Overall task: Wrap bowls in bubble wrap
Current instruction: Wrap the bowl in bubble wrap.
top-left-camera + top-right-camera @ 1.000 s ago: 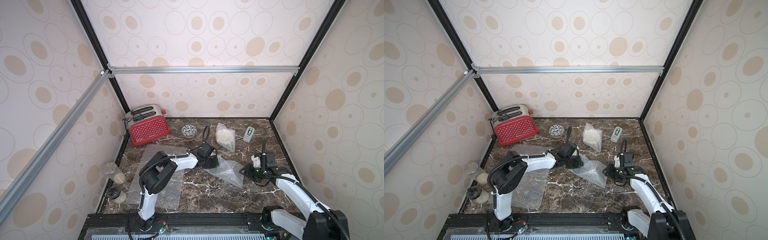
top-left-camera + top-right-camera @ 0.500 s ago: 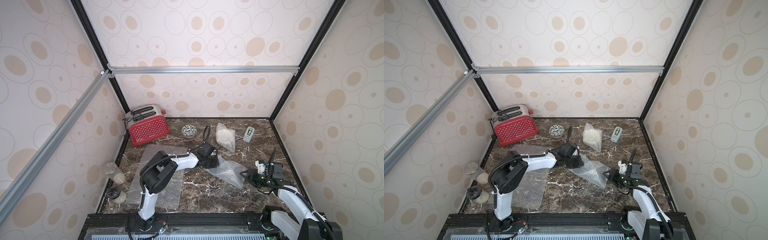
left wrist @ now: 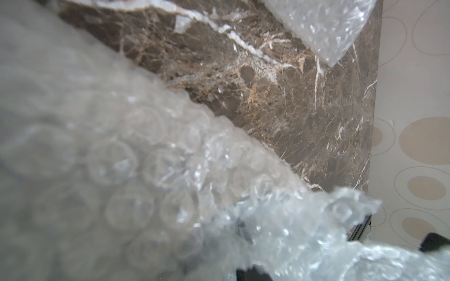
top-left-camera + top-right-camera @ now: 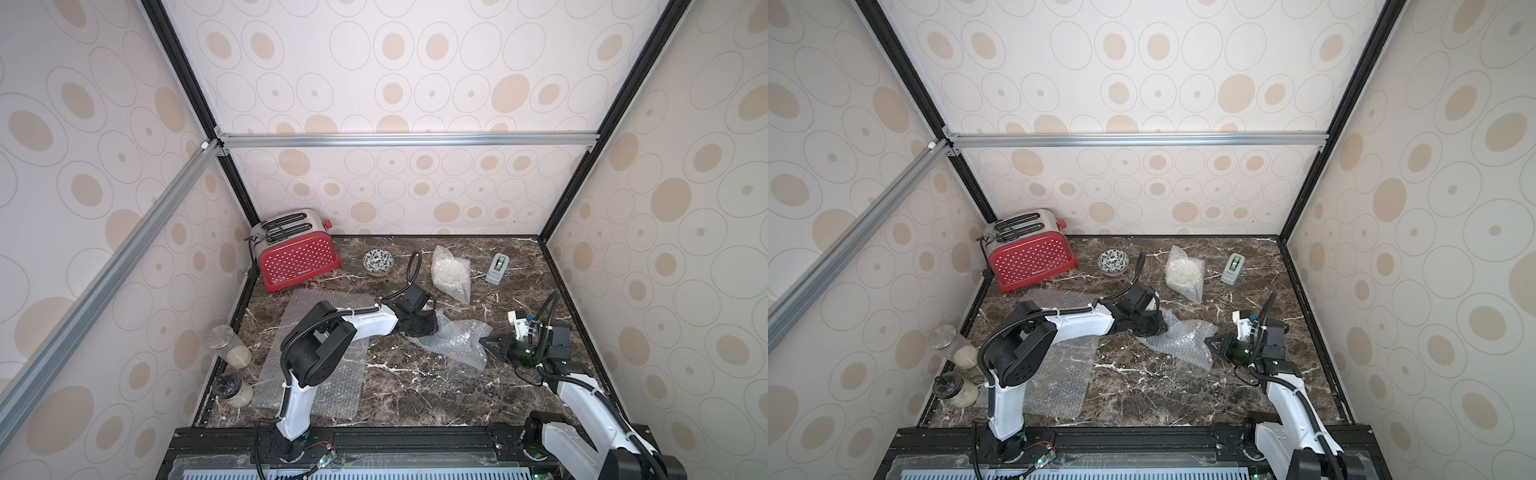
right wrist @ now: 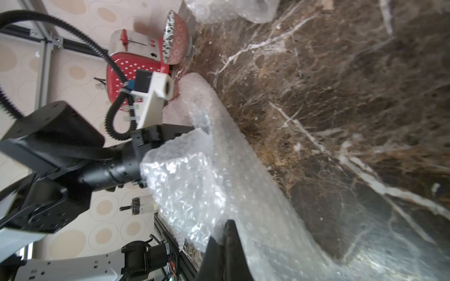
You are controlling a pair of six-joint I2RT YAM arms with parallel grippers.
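Plastic wrap (image 4: 453,340) lies crumpled on the table (image 4: 415,386), left end effector (image 4: 422,326) clamped on its far corner, right end effector (image 4: 487,341) together at its right edge; best spread it gently flat before fetching the far bowl (image 4: 377,262)

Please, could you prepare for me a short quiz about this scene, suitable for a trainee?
1. True or false: the patterned bowl is already wrapped.
2. The right arm's fingers are: A. wide open; B. shut; C. out of view.
3. How many lidded jars stand on the table?
Key: 1. False, it sits bare near the toaster. 2. B. 3. Two.
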